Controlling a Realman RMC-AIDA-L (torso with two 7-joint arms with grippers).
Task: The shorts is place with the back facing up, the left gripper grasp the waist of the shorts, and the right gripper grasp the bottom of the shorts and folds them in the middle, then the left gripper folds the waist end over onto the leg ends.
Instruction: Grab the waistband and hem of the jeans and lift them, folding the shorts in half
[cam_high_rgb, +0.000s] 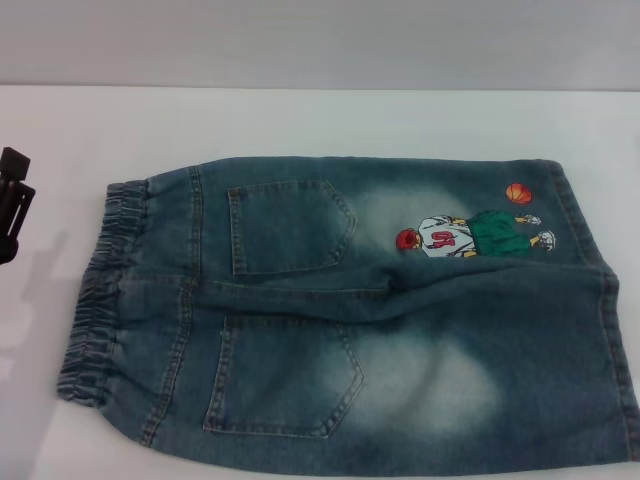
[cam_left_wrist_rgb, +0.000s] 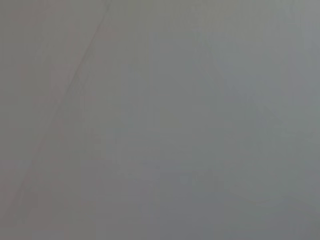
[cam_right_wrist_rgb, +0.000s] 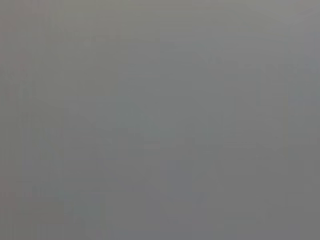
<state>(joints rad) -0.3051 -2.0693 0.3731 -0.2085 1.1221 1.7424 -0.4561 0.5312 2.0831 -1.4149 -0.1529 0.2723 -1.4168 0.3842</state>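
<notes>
The left gripper waits at the side; I cannot tell if it is open. Just beside it lies the waist of the shorts, flat on the white surface. Nothing is grabbed yet. Next, it should reach over and pinch the waist. The right gripper is not seen.

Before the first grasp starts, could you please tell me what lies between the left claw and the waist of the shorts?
Only bare white table: the head view shows the left claw at the left edge, apart from the waist, with nothing between.
</notes>
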